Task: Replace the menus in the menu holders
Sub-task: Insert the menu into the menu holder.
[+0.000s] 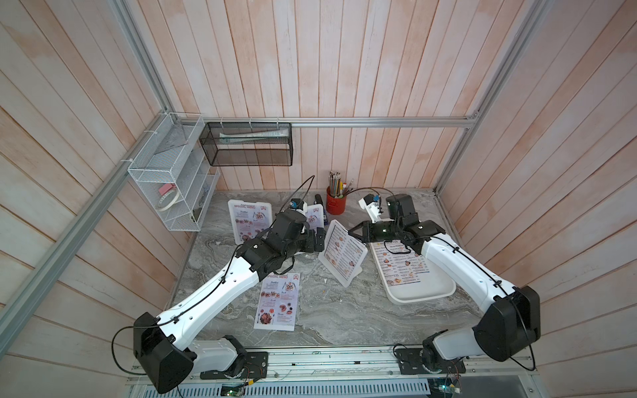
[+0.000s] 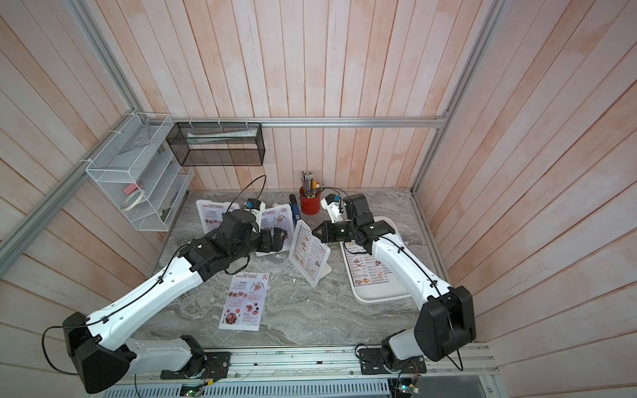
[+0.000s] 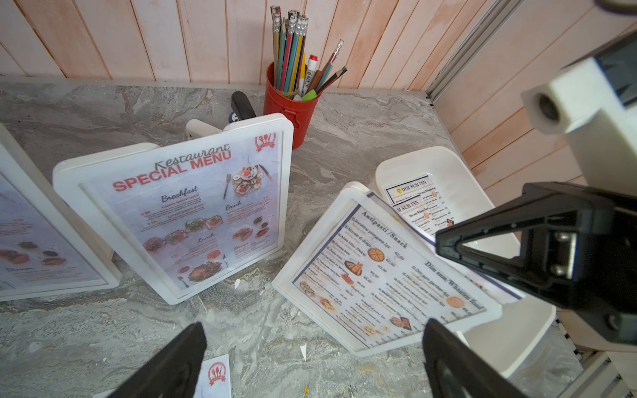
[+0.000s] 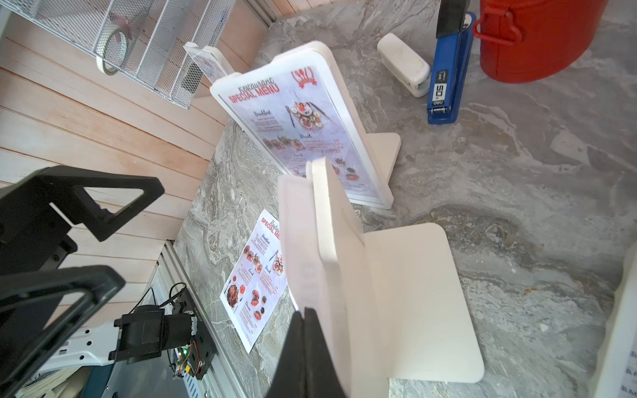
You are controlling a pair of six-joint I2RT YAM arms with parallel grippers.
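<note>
The rightmost menu holder [image 1: 343, 256] stands tilted on the table [image 1: 344, 310] between the arms. The Dim Sum Inn menu [image 3: 386, 275] sits inside it, with one blue-bordered edge protruding. The right gripper [image 1: 352, 231] is closed and appears pinched on that edge. The left gripper [image 1: 321, 241] hangs spread wide just beside the frame, holding nothing. Assessment: the sheet is light and limp and likely buckles if pushed, so take it near the edge. The frame is stiff but tip-prone, so steady it by the rim.
</note>
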